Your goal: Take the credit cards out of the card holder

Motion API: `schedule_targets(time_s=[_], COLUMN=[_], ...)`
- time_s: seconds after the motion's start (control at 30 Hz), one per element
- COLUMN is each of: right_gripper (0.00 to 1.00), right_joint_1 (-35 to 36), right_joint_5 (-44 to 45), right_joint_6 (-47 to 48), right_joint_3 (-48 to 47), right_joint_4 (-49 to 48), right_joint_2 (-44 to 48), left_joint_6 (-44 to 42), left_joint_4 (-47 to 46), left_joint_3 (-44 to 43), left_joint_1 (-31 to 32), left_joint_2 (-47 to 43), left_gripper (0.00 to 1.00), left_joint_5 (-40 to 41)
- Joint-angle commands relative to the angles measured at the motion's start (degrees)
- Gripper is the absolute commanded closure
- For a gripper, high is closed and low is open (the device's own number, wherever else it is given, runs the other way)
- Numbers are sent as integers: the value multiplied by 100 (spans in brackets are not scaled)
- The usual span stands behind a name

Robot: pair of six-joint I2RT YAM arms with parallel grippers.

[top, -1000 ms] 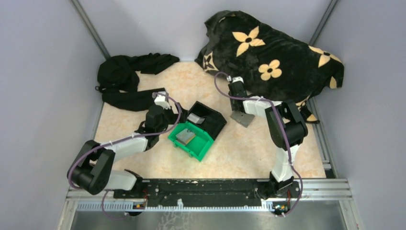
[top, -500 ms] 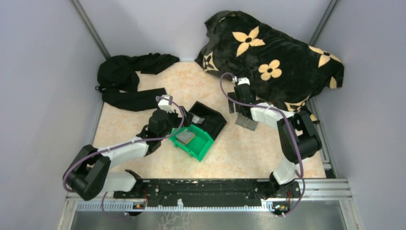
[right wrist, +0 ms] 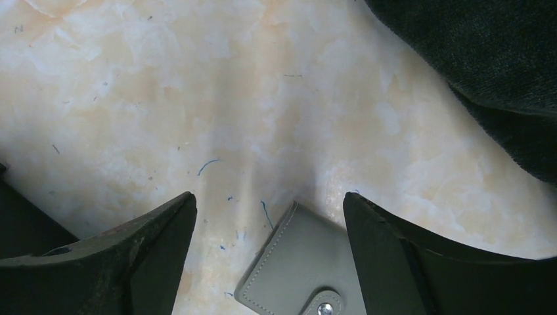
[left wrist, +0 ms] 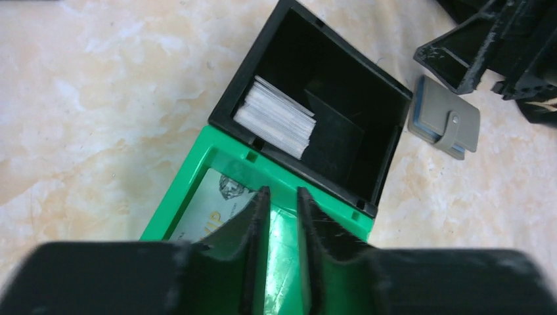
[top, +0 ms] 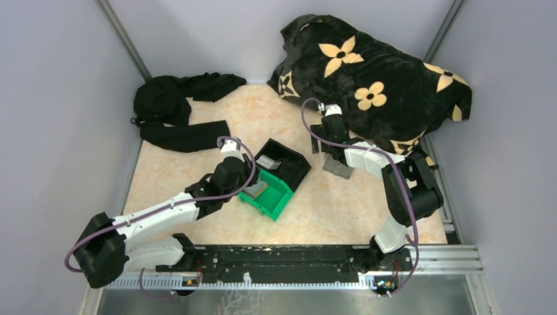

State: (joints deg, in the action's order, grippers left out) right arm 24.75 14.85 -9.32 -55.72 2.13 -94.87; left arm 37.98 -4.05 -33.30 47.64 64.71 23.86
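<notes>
The grey card holder [top: 339,168] [left wrist: 445,125] [right wrist: 309,269] lies folded shut on the table, its snap tab fastened. My right gripper [top: 332,156] [right wrist: 269,203] hovers over it, open wide, one finger on each side of its far corner and neither touching it. A pale credit card [left wrist: 203,213] printed "VIP" lies flat in the green bin [top: 279,202] [left wrist: 197,172]. My left gripper [top: 249,186] [left wrist: 282,195] is above that bin, jaws a narrow gap apart with only green floor showing between them. A silvery stack of cards [left wrist: 276,119] [top: 267,161] leans in the black bin [top: 297,165] [left wrist: 348,50].
The two bins touch each other at mid-table. A black blanket with tan flowers [top: 381,79] is heaped at the back right, close behind the right arm. Black cloth [top: 174,108] lies at the back left. Grey walls close in on both sides.
My right gripper opened and let go of the card holder, which now lies flat. My left arm drew back over the green bin and its jaws narrowed.
</notes>
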Motion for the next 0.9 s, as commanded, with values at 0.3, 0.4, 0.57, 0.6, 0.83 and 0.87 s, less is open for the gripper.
schedule_targets(time_s=[0.3, 0.4, 0.57, 0.6, 0.83, 0.87], right_gripper=[18, 18, 19, 19, 19, 19], right_joint_1=[47, 48, 54, 48, 54, 49], right_joint_5=[118, 147, 106, 72, -149, -153], right_joint_6=[-79, -83, -86, -101, -185, -184], right_joint_3=[141, 158, 186, 187, 276, 291], right_joint_4=[-289, -278, -266, -256, -316, -323], right_joint_2=[153, 189, 225, 233, 277, 289], left_joint_6=[398, 280, 275, 215, -37, -78], left_joint_4=[558, 595, 819, 721, 416, 362], left_joint_3=[10, -61, -382, -399, -896, -980], left_joint_1=[30, -28, -434, -503, -989, -1048], left_joint_2=[612, 815, 1335, 1411, 1983, 2045], left_gripper=[89, 86, 82, 82, 82, 82], left_joint_5=[671, 944, 814, 764, 656, 649])
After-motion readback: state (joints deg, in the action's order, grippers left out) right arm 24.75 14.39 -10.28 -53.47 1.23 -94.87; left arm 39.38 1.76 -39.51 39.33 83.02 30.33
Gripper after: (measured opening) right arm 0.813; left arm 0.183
